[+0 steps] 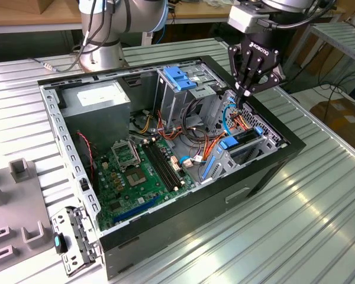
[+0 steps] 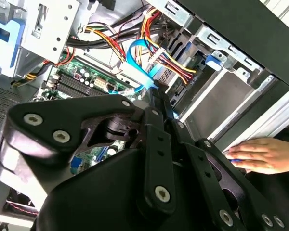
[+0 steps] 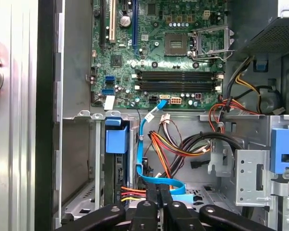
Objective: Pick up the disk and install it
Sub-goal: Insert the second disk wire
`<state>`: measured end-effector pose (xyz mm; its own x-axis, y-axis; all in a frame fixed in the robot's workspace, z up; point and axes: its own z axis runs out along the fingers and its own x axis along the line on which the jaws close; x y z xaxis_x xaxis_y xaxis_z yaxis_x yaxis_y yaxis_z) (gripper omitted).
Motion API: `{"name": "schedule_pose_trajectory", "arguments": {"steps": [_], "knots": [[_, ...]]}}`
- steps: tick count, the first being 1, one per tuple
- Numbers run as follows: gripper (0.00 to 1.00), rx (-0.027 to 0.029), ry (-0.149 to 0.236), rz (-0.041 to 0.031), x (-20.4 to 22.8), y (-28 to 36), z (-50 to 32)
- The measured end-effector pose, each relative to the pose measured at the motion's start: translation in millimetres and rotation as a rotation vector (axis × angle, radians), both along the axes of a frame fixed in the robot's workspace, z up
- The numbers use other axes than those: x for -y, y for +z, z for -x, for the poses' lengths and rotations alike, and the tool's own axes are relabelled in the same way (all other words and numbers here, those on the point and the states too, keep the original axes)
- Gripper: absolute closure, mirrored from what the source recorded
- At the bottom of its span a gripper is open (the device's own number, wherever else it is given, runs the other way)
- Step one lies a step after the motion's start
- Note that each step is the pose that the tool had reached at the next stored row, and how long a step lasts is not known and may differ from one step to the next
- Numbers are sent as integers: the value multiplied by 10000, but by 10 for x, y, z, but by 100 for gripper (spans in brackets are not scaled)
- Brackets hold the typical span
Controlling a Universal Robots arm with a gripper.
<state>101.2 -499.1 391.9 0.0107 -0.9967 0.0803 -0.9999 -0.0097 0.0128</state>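
The disk (image 1: 244,138) stands on edge in the lower bay at the front of the open computer case (image 1: 272,168). A blue carrier tab (image 1: 229,144) sits at its end. In the first wrist view the disk (image 3: 116,175) is a dark slab under a blue tab (image 3: 116,139), with red, orange and yellow wires at its end. My gripper (image 1: 240,102) hangs just above and behind that bay, among the cables. Its fingers (image 3: 147,211) are pressed together on a flat blue cable (image 3: 145,144) that runs up to the motherboard. The same cable (image 2: 137,62) meets my gripper (image 2: 157,92).
A drive cage with a blue latch (image 1: 180,77) stands in the case's middle, with a grey power supply (image 1: 100,97) beside it and a green motherboard (image 1: 139,171) on the floor. A person's hand (image 2: 260,154) rests outside the case wall. Grey fixtures (image 1: 18,201) lie on the exterior view's left.
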Motion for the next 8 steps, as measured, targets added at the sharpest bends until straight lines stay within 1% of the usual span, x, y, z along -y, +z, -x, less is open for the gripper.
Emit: {"name": "schedule_pose_trajectory", "arguments": {"steps": [1,5,6,7,8], "knots": [[82,0,0,4,-15,-3,-1],[82,0,-1,48,-40,-10,-5],[81,0,0,72,-46,-12,-9],[75,0,1,107,-51,-15,-12],[75,0,1,154,-63,-22,-18]]}}
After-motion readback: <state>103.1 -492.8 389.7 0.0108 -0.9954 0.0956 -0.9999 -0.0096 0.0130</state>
